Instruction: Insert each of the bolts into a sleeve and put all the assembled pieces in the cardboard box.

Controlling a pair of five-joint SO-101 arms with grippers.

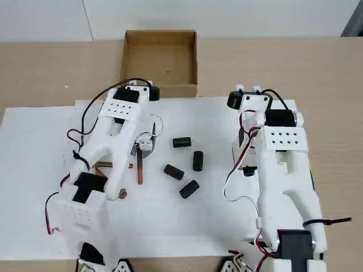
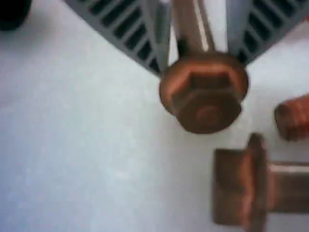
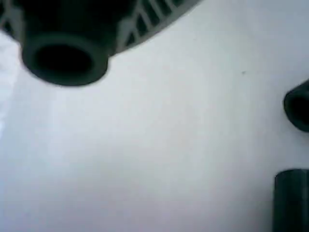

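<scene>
The cardboard box (image 1: 160, 85) is seen at 12 o'clock on the desk (image 1: 45, 68), open side up, just beyond the far edge of a white sheet (image 1: 187, 226) that covers the middle of the desk.

The left hand (image 2: 198, 41) is found at about 9 o'clock of the sheet. It is closed on the shank of a copper bolt (image 2: 205, 94), whose hexagonal head sticks out past the ribbed grey fingers (image 2: 157, 34). A second bolt (image 2: 251, 193) is seen lying flat on the sheet close by, and the end of a third bolt (image 2: 292, 116) is seen just beside it, apart from the gripped one.

The right hand (image 3: 77, 17) is found at about 3 o'clock of the sheet. It is closed around a black sleeve (image 3: 63, 55), whose open bore can be seen.

Four loose sleeves are spread near the sheet's centre, between the two arms and none touching another: one (image 1: 181, 141) toward 12 o'clock, one (image 1: 197, 160) toward 3 o'clock, one (image 1: 173, 171) toward 9 o'clock and one (image 1: 189, 188) toward 6 o'clock. All four are lying on their sides, well apart from the cardboard box.
</scene>
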